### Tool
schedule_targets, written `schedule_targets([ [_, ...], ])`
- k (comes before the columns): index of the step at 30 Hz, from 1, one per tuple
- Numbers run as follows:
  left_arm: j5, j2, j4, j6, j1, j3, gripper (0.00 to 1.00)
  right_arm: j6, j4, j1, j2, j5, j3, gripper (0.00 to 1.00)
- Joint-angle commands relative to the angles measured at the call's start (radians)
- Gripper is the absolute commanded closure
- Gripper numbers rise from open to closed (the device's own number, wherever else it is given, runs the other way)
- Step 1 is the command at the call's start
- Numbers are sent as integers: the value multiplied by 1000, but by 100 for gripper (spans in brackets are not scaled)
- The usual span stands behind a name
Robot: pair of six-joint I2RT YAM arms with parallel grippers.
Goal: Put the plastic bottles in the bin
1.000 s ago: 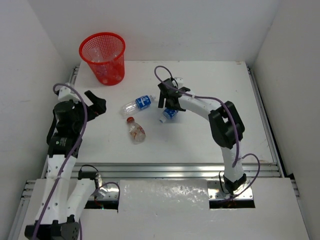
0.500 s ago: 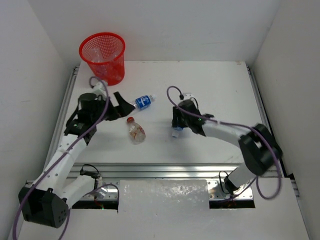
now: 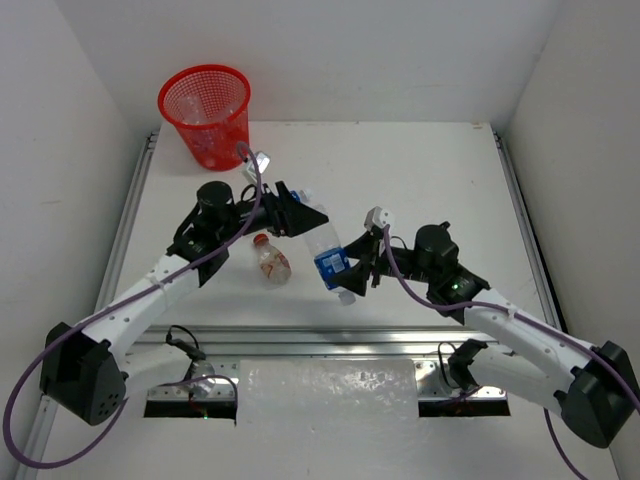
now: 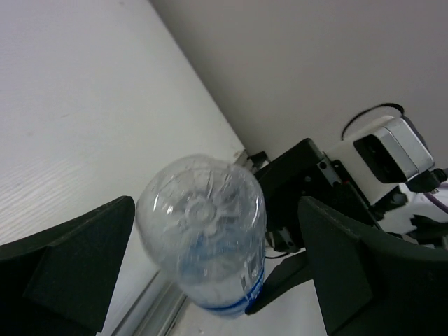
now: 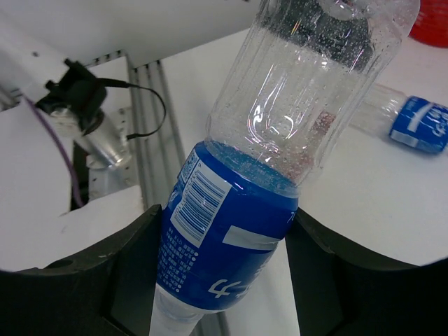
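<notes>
R grpr: 1 btl; table: 2 btls; 1 bin.

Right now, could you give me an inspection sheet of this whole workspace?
Surface: white table, metal rail along its near edge.
Job's things: red bin upright at the far left; blue-labelled bottle held above the table; red-capped bottle lying flat; second blue-labelled bottle lying flat.
Clutter: nothing seen.
Pincers: right pincer shut on the held bottle's label; left pincer open, either side of its base.
Cables: purple cables along both arms.
Surroundings: white walls on three sides.
</notes>
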Motion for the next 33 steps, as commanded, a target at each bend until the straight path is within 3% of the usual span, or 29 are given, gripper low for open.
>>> schedule_targets([
  [1,103,23,219,-79,-31,11,0,-28,-1,9,11,-155,93,83],
  [4,108,45,204,-68,-53,31,4,-30,16,15,11,-184,106,82],
  [7,149,75,195,-57,-67,47,23,-45,37,15,8,-177,107,82],
  [8,163,83,198,-59,-71,51,47,-50,39,15,9,-158,110,82],
  [11,197,95,198,-60,-81,66,90,-70,2,15,15,-89,129,81],
  [12,197,91,186,-54,-79,81,97,-74,-4,15,20,-59,139,76],
  [14,160,85,88,-13,-81,115,100,-67,-12,15,20,16,139,52],
  [15,66,80,36,8,-79,167,100,-62,-21,15,15,79,134,2],
  [17,-84,89,-179,81,-73,289,100,-41,-93,15,-2,249,134,1],
  [19,-440,138,-455,145,-58,480,100,13,-265,15,-37,451,157,1],
  [20,-699,160,-529,156,-27,536,100,42,-335,15,-61,686,165,1],
  [23,-936,258,-692,157,146,725,100,183,-574,13,-101,940,174,1],
  [25,-929,343,-739,139,297,850,100,203,-616,13,-155,910,147,1],
  [28,-986,463,-717,145,391,1028,100,220,-627,13,-222,841,102,1],
  [33,-1084,683,-644,222,453,1325,100,252,-648,15,-272,778,51,1],
])
